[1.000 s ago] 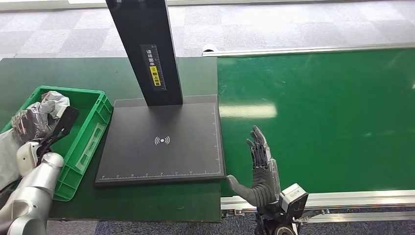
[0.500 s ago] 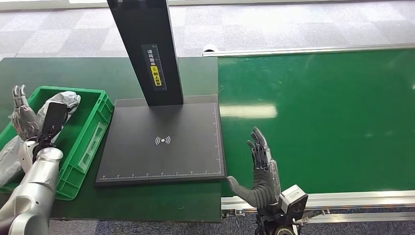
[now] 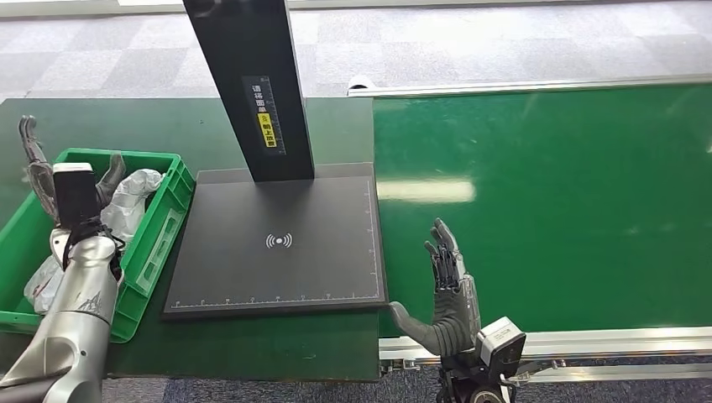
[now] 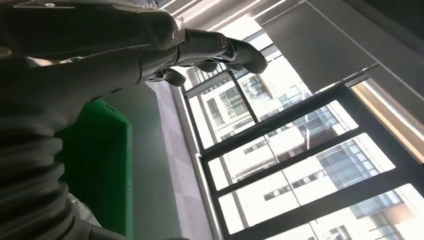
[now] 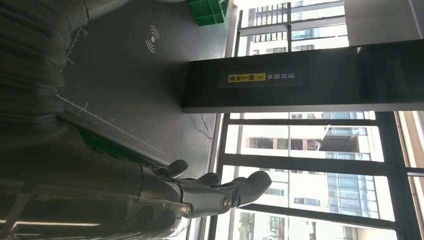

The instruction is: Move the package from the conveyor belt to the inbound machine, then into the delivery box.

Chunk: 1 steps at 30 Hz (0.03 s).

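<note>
green conveyor belt [image 3: 546, 201] | one delivery box [image 3: 155, 231] | one package [image 3: 134, 201]

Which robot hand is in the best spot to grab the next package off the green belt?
The right hand: it hovers open at the green conveyor belt's edge. The left hand is over the green plastic crate.

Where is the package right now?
In the head view the package lies inside the green delivery box at the far left, beside the black inbound machine, with the raised, empty left hand just above it.
</note>
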Tool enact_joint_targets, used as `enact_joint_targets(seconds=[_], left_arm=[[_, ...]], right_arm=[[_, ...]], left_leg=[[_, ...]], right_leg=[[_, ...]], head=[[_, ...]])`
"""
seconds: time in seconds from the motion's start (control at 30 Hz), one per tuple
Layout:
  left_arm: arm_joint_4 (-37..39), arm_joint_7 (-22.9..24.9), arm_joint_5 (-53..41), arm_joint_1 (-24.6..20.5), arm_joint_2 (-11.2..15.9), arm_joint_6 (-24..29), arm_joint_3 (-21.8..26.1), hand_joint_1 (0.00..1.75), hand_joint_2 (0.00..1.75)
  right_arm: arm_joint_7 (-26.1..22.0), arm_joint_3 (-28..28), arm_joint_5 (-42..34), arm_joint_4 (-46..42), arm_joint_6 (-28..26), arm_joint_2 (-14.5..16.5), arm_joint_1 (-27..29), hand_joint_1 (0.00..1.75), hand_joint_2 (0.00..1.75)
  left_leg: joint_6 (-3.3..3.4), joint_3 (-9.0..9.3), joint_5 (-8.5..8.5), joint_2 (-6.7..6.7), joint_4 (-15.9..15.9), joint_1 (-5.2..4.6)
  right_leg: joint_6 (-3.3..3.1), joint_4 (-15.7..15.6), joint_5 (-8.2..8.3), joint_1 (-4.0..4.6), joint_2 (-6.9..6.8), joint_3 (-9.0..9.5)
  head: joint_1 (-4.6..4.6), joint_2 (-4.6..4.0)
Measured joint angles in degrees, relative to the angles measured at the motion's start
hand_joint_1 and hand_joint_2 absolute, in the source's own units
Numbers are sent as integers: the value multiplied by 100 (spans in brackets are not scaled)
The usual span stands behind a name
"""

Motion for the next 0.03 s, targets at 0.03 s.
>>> enact_joint_targets(seconds=[0.03], left_arm=[[-149, 0, 121, 50, -21, -21, -52, 0, 175]], right_arm=[[-1, 0, 3, 6, -1, 1, -5, 0, 175]], left_leg=[[0, 0, 0, 0, 0, 0]], right_leg=[[0, 0, 0, 0, 0, 0]], head=[[1, 0]])
